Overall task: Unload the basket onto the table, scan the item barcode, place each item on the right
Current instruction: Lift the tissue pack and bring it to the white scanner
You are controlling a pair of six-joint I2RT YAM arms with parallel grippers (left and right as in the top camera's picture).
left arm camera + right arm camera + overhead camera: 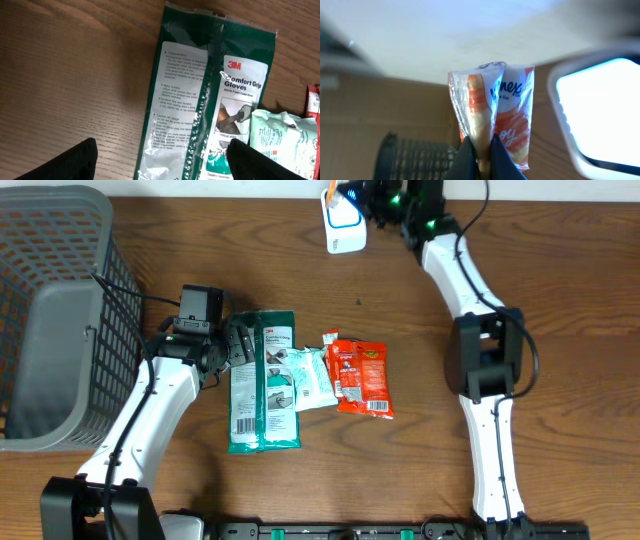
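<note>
The tissue pack [495, 112] is small, white and orange, of crinkled shiny plastic with blue letters. The right gripper [481, 159] pinches its lower edge, fingers pressed together on it, at the far edge of the table [580, 280], just beside the white scanner [345, 232]. The left gripper [165, 165] is spread wide over the green gloves pack [265, 380]. A basket [50, 310] stands at the far left. Open wood lies right of the red pack [362, 377].
</note>
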